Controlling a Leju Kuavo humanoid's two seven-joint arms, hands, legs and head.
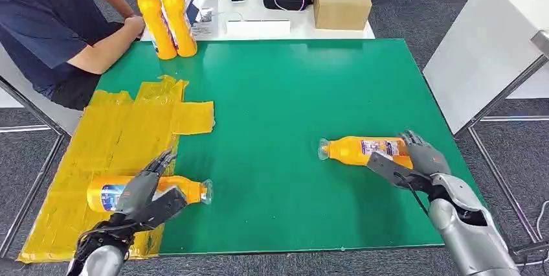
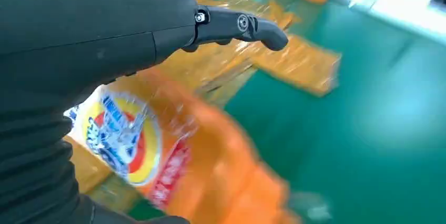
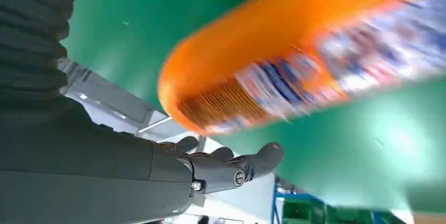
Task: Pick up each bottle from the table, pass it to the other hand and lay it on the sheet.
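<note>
Green matting covers the table (image 1: 311, 94), with a crinkled yellow sheet (image 1: 116, 127) taped over its left part. On that matting lies the bottle (image 1: 366, 150) now in play, an orange one on its side, cap pointing toward the middle of the table and its base end beside the right hand (image 1: 414, 159). That hand's fingers are spread around the base end, thumb on the near side and the others reaching past the far side. In the right wrist view the bottle (image 3: 315, 61) sits apart from the fingertips (image 3: 268, 155), so I judge the hand open with no grasp made, though blur makes contact hard to rule out.

To do this pick well, I would close around the labelled body, not the very base, so the bottle cannot pivot or roll out. A firm wrap should leave the neck end free for the other hand to take at the pass.

Further out, the left hand (image 1: 145, 195) hovers with loose, parted fingers over another bottle (image 1: 149, 192) lying partly on the sheet, its cap end over the green. Whether the hand touches that bottle I cannot tell. Two more bottles (image 1: 165, 17) stand upright at the far edge, near a seated person (image 1: 58, 23).
</note>
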